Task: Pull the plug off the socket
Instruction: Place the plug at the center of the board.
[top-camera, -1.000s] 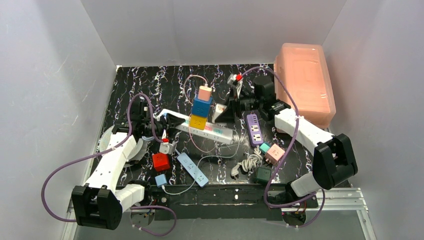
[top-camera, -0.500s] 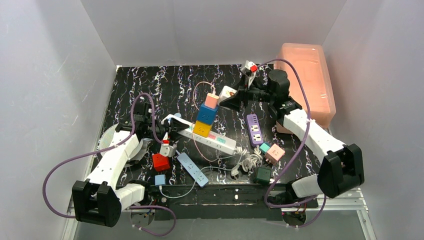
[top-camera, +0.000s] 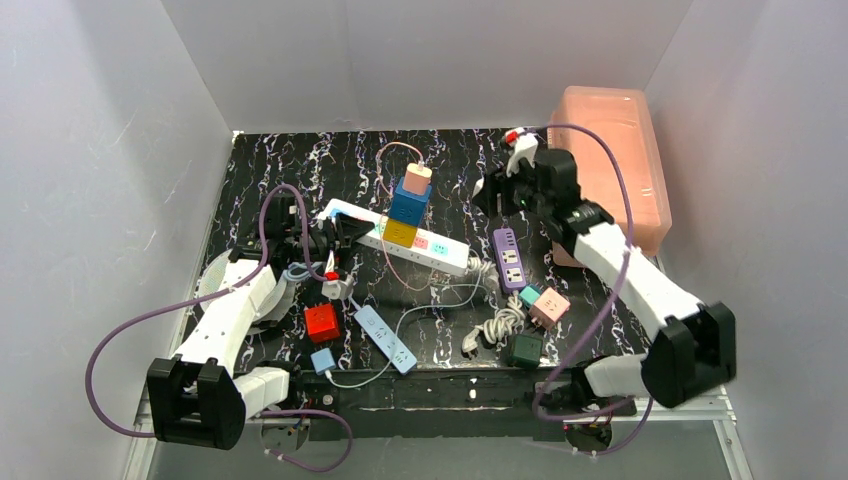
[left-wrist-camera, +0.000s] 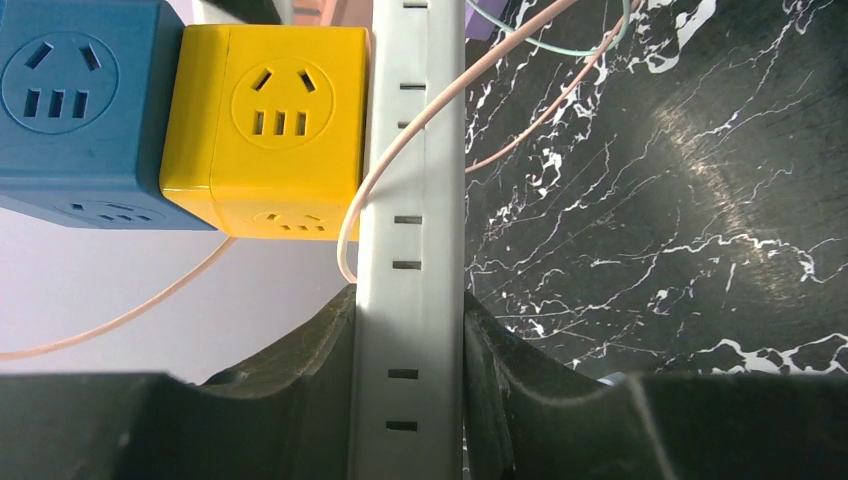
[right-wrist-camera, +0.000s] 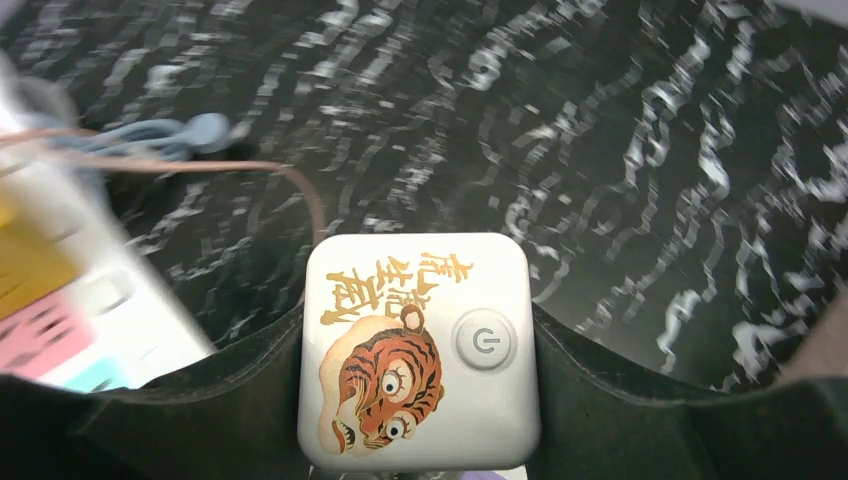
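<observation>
From above, my left gripper (top-camera: 335, 232) is clamped on the left end of the long white power strip (top-camera: 432, 251) with pastel outlet faces. The strip slants across the middle of the black marbled desk (top-camera: 290, 160). I judge this hold is there to pin the strip down so a pull cannot lift it. A yellow cube adapter (top-camera: 398, 233), a blue cube adapter (top-camera: 407, 208) and a small pink cube (top-camera: 414, 181) stand stacked on the strip. A thin pink cord (top-camera: 385, 160) loops from the top one. My right gripper (top-camera: 493, 196) hangs toward the far edge, right of centre and apart from the strip, near the translucent pink plastic box (top-camera: 610, 165) in the far right corner.

At my left wrist, my fingers (left-wrist-camera: 300, 350) press both long sides of the strip (left-wrist-camera: 415, 150). The yellow cube adapter (left-wrist-camera: 265, 130) sits plugged in just beyond the grasp, with the blue cube adapter (left-wrist-camera: 75, 100) next to it.

At my right wrist, the gripper (right-wrist-camera: 420, 390) grasps a white square plug (right-wrist-camera: 415, 300) with a tiger picture and a power button, pinched on two opposite sides. It hangs over bare desk. The strip's end (right-wrist-camera: 90, 310) is blurred at the left and does not touch it. I judge the plug is out of its outlet, so the pull itself looks done.
</observation>
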